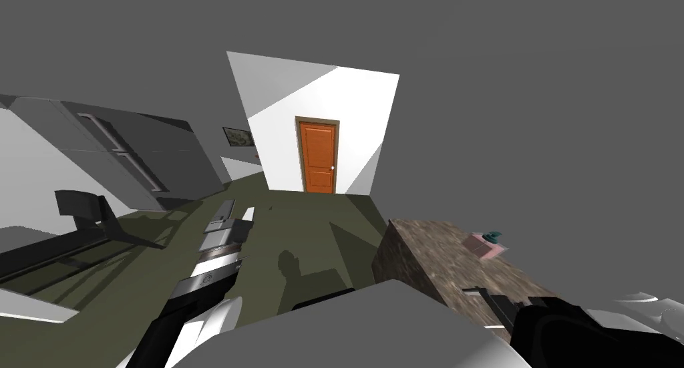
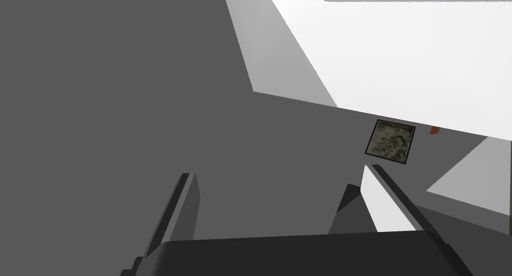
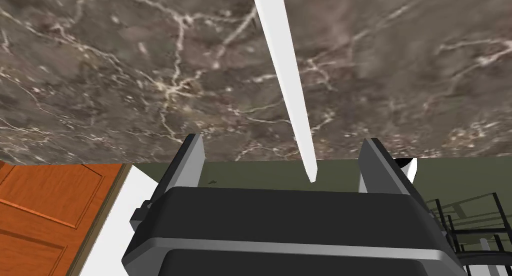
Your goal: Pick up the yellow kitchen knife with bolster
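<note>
- The right gripper (image 3: 282, 139) hangs just over a dark brown marbled counter (image 3: 125, 62), near the counter's edge.
- Its two fingers (image 3: 194, 155) stand wide apart and touch nothing.
- The knife (image 3: 287, 77) shows as a long, thin white blade that narrows to a point.
- The blade runs across the counter and passes through the gap between the right fingers, nearer one of them than the other, and is clear of both.
- Its tip reaches past the counter's edge, with the dark olive floor (image 3: 260, 170) behind it.
- I cannot tell whether the blade lies flat on the counter or stands off it.
- The handle end runs out of the right wrist view, so its colour cannot be seen.
- In the head view the right arm is a dark mass low on the right, over the near end of the counter (image 1: 441, 257).
- A small pink thing with a teal piece on top (image 1: 486, 245) sits further along the counter, near its right edge and well apart from the arm.
- The left gripper (image 2: 280, 171) is held out ahead over the floor (image 1: 300, 224), left of the middle, and its fingers are spread with nothing between them.
- An orange door (image 1: 316, 155) stands shut in the white wall straight ahead.
- A grey fridge (image 1: 127, 150) stands along the left wall.
</note>
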Robot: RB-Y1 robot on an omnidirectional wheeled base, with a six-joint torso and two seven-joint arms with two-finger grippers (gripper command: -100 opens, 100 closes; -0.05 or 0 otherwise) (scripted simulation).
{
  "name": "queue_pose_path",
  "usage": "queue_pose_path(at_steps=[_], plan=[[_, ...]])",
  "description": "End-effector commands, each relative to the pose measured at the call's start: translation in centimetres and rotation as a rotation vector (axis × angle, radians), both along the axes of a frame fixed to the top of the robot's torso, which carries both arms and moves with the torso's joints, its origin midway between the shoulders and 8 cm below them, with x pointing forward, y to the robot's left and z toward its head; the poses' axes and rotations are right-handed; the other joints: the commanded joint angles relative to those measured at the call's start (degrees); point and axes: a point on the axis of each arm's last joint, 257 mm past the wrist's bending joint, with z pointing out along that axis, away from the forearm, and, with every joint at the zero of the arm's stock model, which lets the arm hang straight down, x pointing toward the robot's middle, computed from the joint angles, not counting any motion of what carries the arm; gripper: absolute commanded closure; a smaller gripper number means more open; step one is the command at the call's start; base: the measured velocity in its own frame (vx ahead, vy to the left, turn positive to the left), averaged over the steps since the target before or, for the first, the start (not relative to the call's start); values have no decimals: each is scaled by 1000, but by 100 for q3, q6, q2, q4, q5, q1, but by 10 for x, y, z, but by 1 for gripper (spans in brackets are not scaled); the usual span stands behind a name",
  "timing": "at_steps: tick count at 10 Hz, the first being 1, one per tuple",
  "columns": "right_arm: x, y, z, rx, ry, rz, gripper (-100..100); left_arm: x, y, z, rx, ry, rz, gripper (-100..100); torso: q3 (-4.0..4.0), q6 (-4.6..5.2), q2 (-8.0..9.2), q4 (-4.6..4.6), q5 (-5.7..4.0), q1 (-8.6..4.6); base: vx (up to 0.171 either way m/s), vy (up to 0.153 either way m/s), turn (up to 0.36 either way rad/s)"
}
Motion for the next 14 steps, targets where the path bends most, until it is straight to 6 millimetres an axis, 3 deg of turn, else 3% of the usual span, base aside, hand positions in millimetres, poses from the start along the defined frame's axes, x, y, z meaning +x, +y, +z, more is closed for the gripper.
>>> queue_pose_path(at_steps=[1,4,6,7,8,12,13,14], plan=[[-22,-23,1,-70,48,60,-100,0,0,0,0,0,0,0,0,0,0,0,0,0,-33,-40,232],[-54,-55,7,-168,125,144,-100,0,0,0,0,0,0,0,0,4,0,0,-2,-6,-32,-46,153],[-55,-53,7,-163,119,143,-100,0,0,0,0,0,0,0,1,6,0,1,-3,-2,-16,-19,13],[-55,-54,7,-165,121,143,0,0,0,0,0,0,0,0,-2,6,-5,0,0,6,0,0,0],[-64,-56,1,-167,119,134,-100,0,0,0,0,0,0,0,-4,6,-8,-1,1,10,12,10,74],[-81,-56,-12,-169,120,119,-100,0,0,0,0,0,0,0,-10,5,-17,-3,2,17,22,15,44],[-78,-57,-8,-169,120,121,-100,0,0,0,0,0,0,0,-10,5,-17,-3,2,17,9,4,11],[-78,-57,-9,-169,120,121,100,0,0,0,0,0,0,0,-9,5,-15,-3,3,15,0,0,0]])
